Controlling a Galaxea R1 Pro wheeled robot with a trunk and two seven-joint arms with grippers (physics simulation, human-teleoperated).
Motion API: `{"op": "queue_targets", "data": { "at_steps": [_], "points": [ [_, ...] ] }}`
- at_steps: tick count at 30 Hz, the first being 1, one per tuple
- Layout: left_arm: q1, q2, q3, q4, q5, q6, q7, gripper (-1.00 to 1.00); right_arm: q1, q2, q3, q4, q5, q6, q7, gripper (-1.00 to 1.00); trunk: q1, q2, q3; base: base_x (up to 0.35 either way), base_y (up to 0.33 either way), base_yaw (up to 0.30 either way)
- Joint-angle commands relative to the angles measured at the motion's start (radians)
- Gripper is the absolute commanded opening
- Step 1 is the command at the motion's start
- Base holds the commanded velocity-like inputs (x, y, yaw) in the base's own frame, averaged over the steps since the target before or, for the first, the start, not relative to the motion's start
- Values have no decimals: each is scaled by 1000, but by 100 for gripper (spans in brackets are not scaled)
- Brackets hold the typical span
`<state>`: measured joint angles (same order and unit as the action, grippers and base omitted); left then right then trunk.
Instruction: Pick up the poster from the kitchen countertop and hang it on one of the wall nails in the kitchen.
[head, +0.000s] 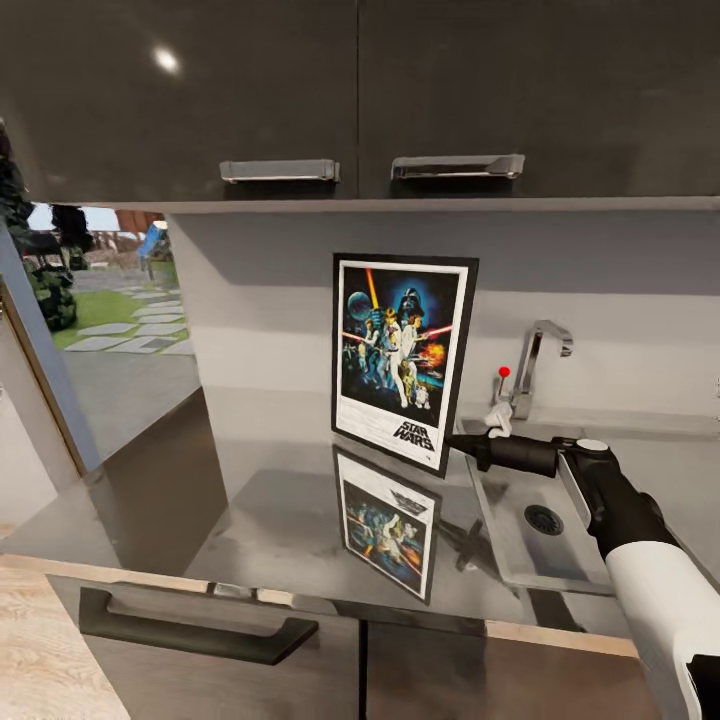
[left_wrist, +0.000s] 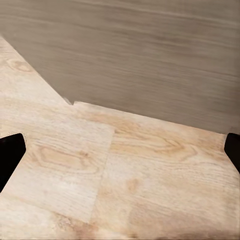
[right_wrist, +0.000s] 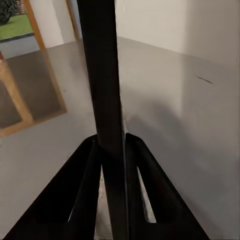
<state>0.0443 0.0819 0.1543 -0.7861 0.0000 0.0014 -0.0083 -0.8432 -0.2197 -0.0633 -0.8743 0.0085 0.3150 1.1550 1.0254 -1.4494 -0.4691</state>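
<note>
Poster: the upright Star Wars poster (head: 404, 358) with thin black frame and white border stands near the back edge of the dark grey glossy kitchen countertop (head: 270, 500), just left of the inset sink (head: 530, 530).
Right gripper (head: 468, 443): its two black fingers (right_wrist: 82, 195) are clamped on the poster's frame edge (right_wrist: 102, 100).
Left gripper (left_wrist: 120, 150): fingers apart, over pale wooden floor (left_wrist: 125, 170).

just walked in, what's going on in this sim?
The right gripper is closed on the right edge of the framed upright Star Wars poster, which stands over the glossy dark grey countertop near the inset sink and tap. The right wrist view shows the black frame edge pinched between both fingers. The left gripper is open and idle, pointed at the pale wood floor.
</note>
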Motion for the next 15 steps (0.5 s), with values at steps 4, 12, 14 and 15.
{"op": "queue_targets", "data": {
  "at_steps": [4, 12, 14, 15],
  "points": [
    [0, 1, 1, -1, 0, 0, -1, 100, 1, 0, -1, -1, -1, 12, 6, -100, 0, -1, -1, -279, 0, 0],
    [0, 1, 1, -1, 0, 0, -1, 100, 3, 0, -1, -2, -1, 13, 6, -100, 0, -1, -1, -310, 0, 1],
    [0, 1, 1, -1, 0, 0, -1, 100, 3, 0, -1, -2, -1, 13, 6, -100, 0, -1, -1, -180, 0, 55],
    [0, 1, 1, -1, 0, 0, -1, 100, 3, 0, -1, -2, -1, 13, 5, -100, 0, -1, 0, -103, 0, 141]
  ]
}}
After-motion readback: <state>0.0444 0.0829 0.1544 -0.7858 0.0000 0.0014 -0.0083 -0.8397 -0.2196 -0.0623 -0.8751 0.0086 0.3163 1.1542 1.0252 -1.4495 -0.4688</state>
